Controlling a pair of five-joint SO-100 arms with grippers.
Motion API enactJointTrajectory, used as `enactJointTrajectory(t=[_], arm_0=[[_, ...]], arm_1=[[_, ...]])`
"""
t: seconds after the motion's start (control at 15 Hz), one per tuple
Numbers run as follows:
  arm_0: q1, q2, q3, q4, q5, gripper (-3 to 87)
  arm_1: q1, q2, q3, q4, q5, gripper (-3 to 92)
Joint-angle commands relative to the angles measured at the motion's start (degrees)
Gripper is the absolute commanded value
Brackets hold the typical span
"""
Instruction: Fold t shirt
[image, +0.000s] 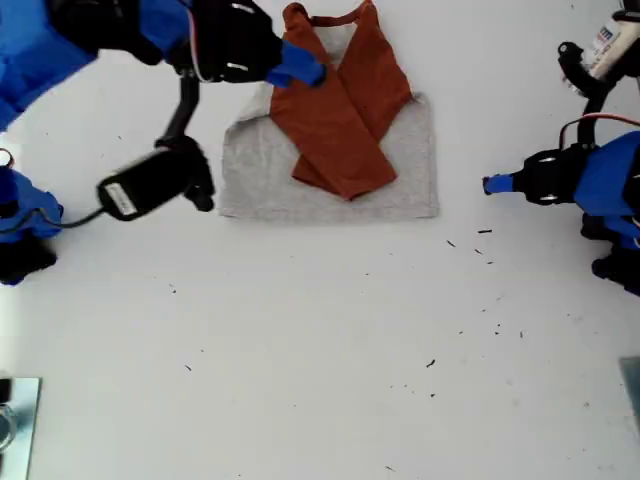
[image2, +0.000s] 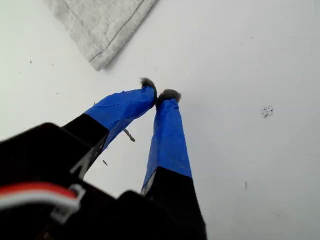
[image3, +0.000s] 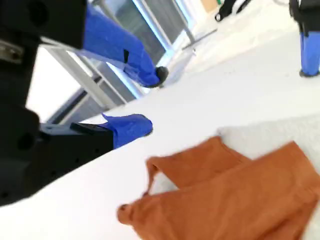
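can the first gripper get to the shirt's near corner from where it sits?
Probably yes. My first gripper is shut, holds nothing, and hangs over bare table just off the shirt corner. Nothing lies between them, but it must open first.

The t shirt (image: 330, 150) lies flat on the counter (image: 320, 350), sleeves crossed over its body. My second end effector (image: 297, 66) hovers just beside the collar; my first end effector (image: 492, 185) rests well apart, off the hem corner (image2: 100, 62).
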Motion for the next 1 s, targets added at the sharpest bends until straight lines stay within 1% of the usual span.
enactJointTrajectory(t=[0.0,0.07,0.13,0.2,0.27,0.33,0.4,0.47,0.53,0.6,0.67,0.73,0.8,0.87,0.93], arm_0=[[-3.25,17.75,18.98,-1.76,-0.35,7.1],[-4.57,28.21,38.5,-8.96,-2.46,5.4],[-5.8,39.29,57.92,-16.0,-4.92,1.5],[-6.94,47.02,73.21,-19.34,-7.47,-0.2],[-8.61,53.26,85.87,-20.21,-12.83,2.5],[-8.96,63.02,97.73,-22.76,-16.08,0.6],[-8.7,71.37,105.38,-21.97,-19.25,-0.3],[-8.44,75.41,109.16,-21.53,-20.3,-0.3],[-6.59,70.75,106.0,-21.09,-22.32,-0.3],[-5.45,60.56,97.47,-17.67,-23.47,-0.3],[-2.81,51.42,85.87,-11.87,-23.99,0.2],[0.35,45.09,75.06,-7.03,-23.64,11.5],[2.99,39.81,66.01,-2.81,-23.73,22.3],[4.48,35.24,59.41,-0.53,-22.59,23.9],[5.54,30.76,54.49,0.62,-22.06,25.8]], arm_1=[[0.97,0.88,3.34,0.18,0.97,3.7],[0.88,0.88,3.34,0.26,0.97,3.7],[0.97,0.88,3.34,0.26,0.97,3.7],[0.88,0.88,3.34,0.26,1.05,3.7],[0.79,0.88,3.34,0.35,1.23,3.7],[0.79,0.88,3.34,0.35,1.32,3.7],[0.97,0.88,3.43,0.35,1.41,3.7],[1.14,0.88,3.43,0.35,1.85,3.6],[1.41,0.7,2.81,0.44,2.99,3.6],[1.14,-0.79,1.41,0.18,6.06,3.7],[-0.88,-4.66,-3.34,-0.88,8.61,13.6],[-0.7,-13.27,-13.62,1.93,8.79,38.9],[-0.18,-24.87,-26.54,7.03,7.73,39.0],[-0.53,-35.6,-37.97,10.55,6.68,40.2],[-2.37,-45.53,-46.67,12.22,7.38,42.5]])
